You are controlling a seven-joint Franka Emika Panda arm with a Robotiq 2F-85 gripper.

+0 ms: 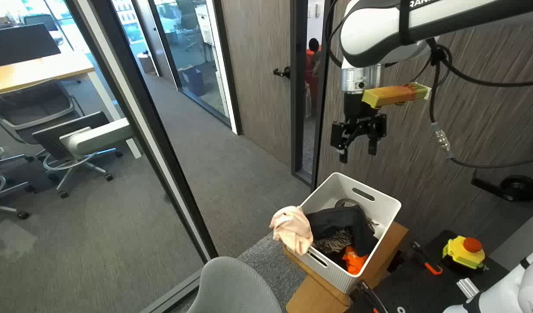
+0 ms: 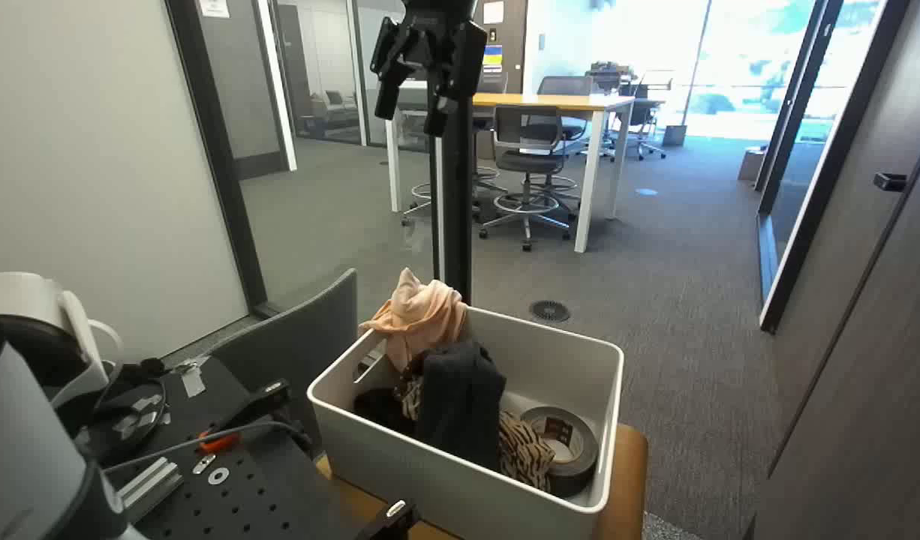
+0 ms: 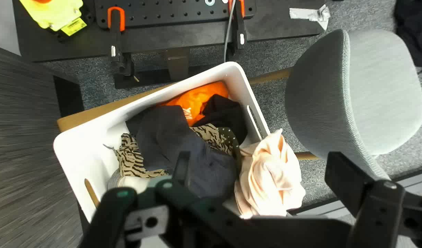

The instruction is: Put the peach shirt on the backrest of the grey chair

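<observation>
Low and right of centre in an exterior view, the white bin (image 1: 338, 278) sits on a tan bench (image 1: 308, 298). Inside, seen from the wrist, lie a dark cloth (image 3: 173, 137), a tiger-striped cloth (image 3: 130, 158) and, toward the top, an orange cloth (image 3: 196, 99); a tape roll (image 2: 580, 478) shows at lower right in an exterior view. The peach shirt (image 3: 269, 179) spills over the rim at lower right in the wrist view, partly inside, near the grey chair (image 3: 316, 96). Above, the jaws stand wide apart.
</observation>
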